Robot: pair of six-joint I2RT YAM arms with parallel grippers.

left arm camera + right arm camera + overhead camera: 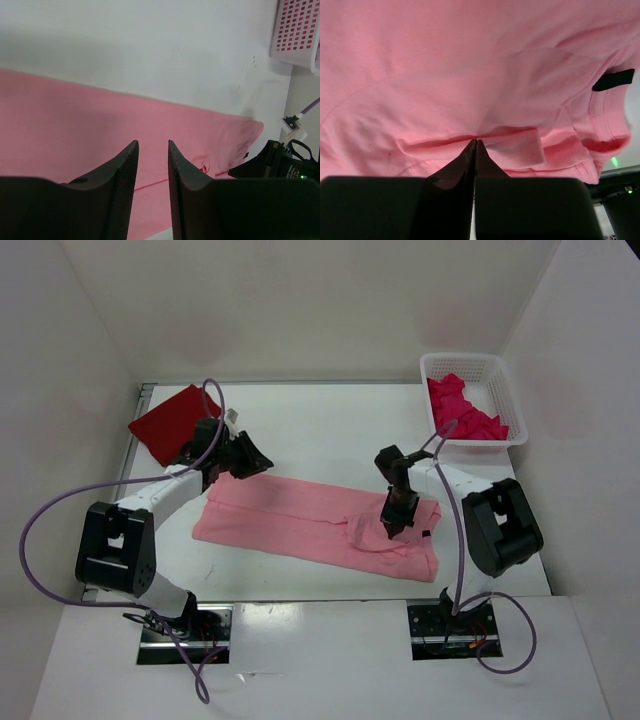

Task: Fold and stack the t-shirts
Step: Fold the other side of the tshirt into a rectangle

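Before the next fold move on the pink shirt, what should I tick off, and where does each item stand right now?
1. Right claw shut on pink t-shirt, cloth puckered at its tips: ok.
2. Left claw gripping the shirt's other end: not ok, jaws apart, nothing between them.
3. Pink t-shirt lying flat: not ok, bunched near the right claw.
4. Dark red t-shirt folded, at the back left corner: ok.
5. Crimson t-shirt clear, inside the basket: ok.
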